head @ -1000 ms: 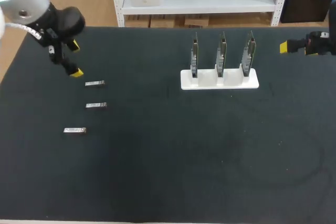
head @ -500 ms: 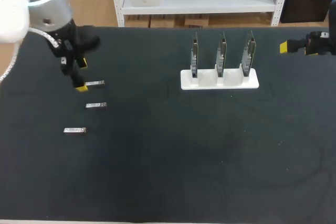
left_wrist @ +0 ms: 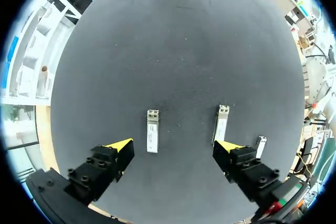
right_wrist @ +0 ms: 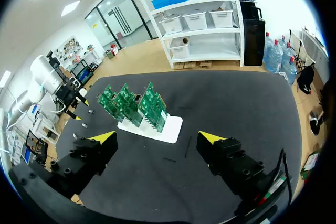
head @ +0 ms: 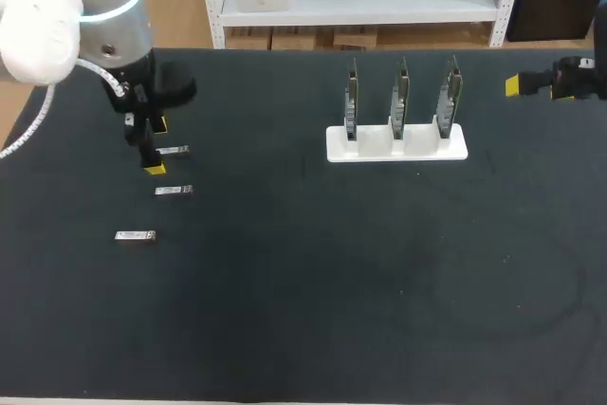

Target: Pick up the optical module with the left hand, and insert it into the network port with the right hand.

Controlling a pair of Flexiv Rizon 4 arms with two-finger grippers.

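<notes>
Three small silver optical modules lie in a row at the table's left: the far one, the middle one and the near one. My left gripper hangs open just above the far module, which lies between and slightly ahead of its yellow tips without touching them. The middle module sits just ahead of one fingertip, and the near module lies beyond it. A white rack holds three upright green boards with the network ports. My right gripper is open and empty at the table's far right edge.
From the right wrist, the rack with its boards stands mid-table ahead of the gripper, with my left arm far beyond it. Dark mat covers the whole table.
My left arm has swung right and down toward the modules, bringing its open fingers over the far one. The right arm has stayed still.
</notes>
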